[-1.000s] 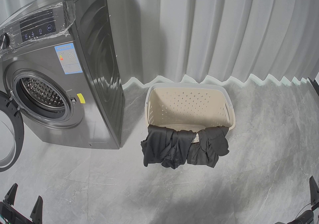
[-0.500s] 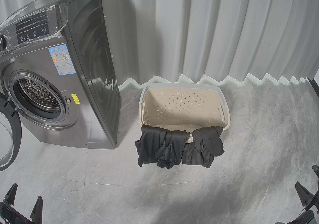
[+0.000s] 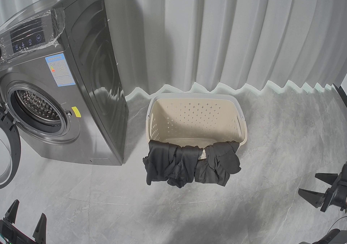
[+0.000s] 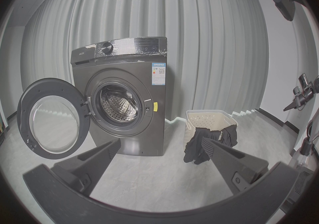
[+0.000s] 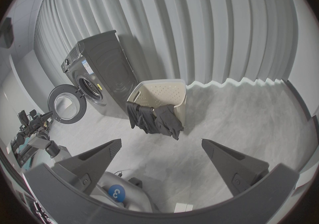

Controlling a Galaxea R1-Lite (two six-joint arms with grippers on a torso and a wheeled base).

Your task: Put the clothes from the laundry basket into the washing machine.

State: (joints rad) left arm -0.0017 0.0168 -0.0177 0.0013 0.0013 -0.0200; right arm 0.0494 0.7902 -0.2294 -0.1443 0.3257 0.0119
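Hanging low and nearest the robot, L gripper [image 3: 28, 215] sits well apart from the basket [image 3: 195, 95], off its left-front corner, fingers spread wide. R gripper [image 3: 309, 183] is off the basket's right-front corner, also well apart, fingers spread, tips aimed toward the basket side. Grey stone-look floor [image 3: 253, 154] runs btwn both grippers and the basket.

Clothes [image 3: 188, 163]: dark bundle draped over the basket's near rim, most of it hanging down the outside of the front wall. Can't tell if the lower edge touches the floor. A small pale bit shows mid-bundle at the rim.

Basket is cream w/ star-shaped holes, upright on the floor, its inner walls in plain sight.

Washer [image 3: 90, 75] stands near the basket's left side, a strip of floor btwn them. It is a grey front-loader. Door [image 3: 9, 154] is swung open on the side away from the basket, and the drum [image 3: 36, 107] shows through the opening.

Behind the basket & washer, a pale pleated curtain [image 3: 217, 20] reaches the floor.
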